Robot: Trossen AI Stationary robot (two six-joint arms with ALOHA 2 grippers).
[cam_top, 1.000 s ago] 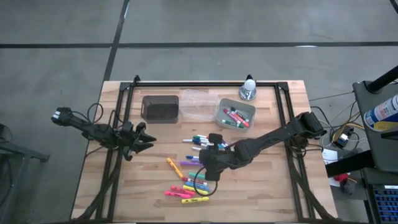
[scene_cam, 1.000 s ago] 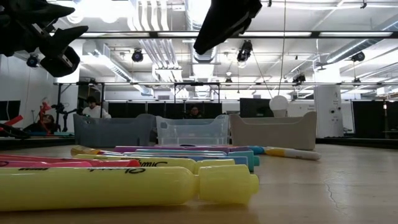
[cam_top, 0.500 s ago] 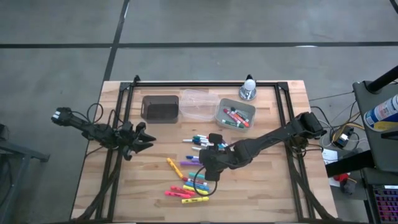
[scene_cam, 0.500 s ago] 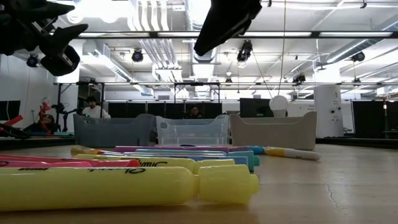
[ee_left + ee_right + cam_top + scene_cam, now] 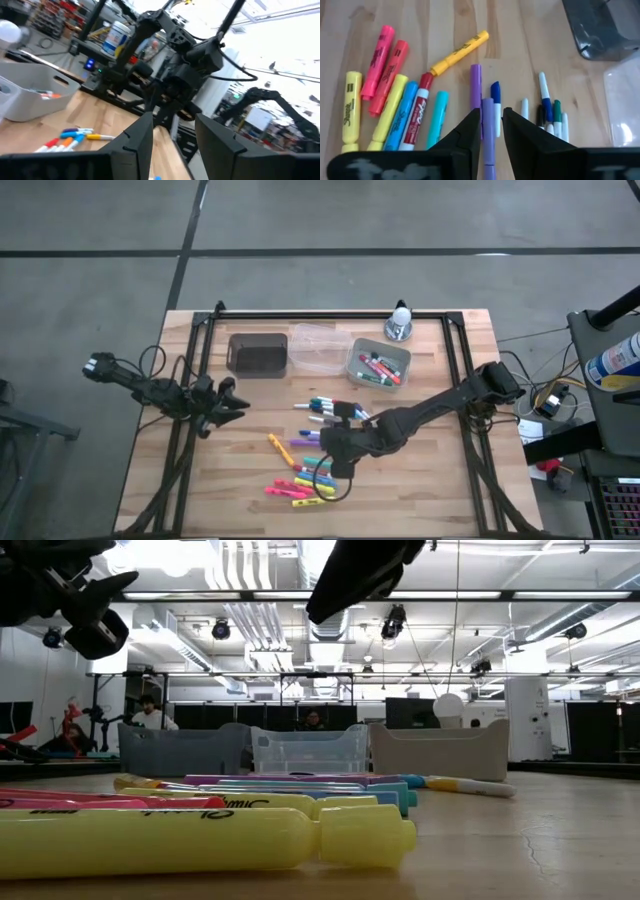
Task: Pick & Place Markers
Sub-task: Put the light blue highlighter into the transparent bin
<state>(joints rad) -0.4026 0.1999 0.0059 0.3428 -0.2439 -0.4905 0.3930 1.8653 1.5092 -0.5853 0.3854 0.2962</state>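
Three bins in a row at the far side of the table (image 5: 420, 480): dark bin (image 5: 257, 353) on the left, looks empty; clear bin (image 5: 320, 346) in the middle, nothing visible inside; grey bin (image 5: 379, 363) on the right, holding several markers, red and green among them. Small white-topped object (image 5: 400, 322) just beyond the grey bin, can't tell what. Loose markers (image 5: 300, 470) scattered mid-table, near of the bins: white-bodied ones with blue and green caps (image 5: 322, 408) at the far end of the scatter, orange one (image 5: 280, 449) lying diagonally to the left, pink and yellow highlighters (image 5: 295, 496) nearest the front edge. Right gripper (image 5: 337, 460) well above the middle of the scatter, fingers (image 5: 465, 132) narrowed to a slim gap with a purple marker (image 5: 488, 131) on the table below seen through it; second purple marker (image 5: 476, 87) in line just past it, blue one (image 5: 495, 105) beside. No grip on it — nothing between the fingers, fingers clearly not fully closed. Left gripper (image 5: 232, 405) parked over the left side of the table, near of the dark bin, fingers (image 5: 135, 140) parted and holding nothing. From table level: yellow highlighter (image 5: 200, 840) closest, bins lined up behind the marker pile, people in the room beyond.
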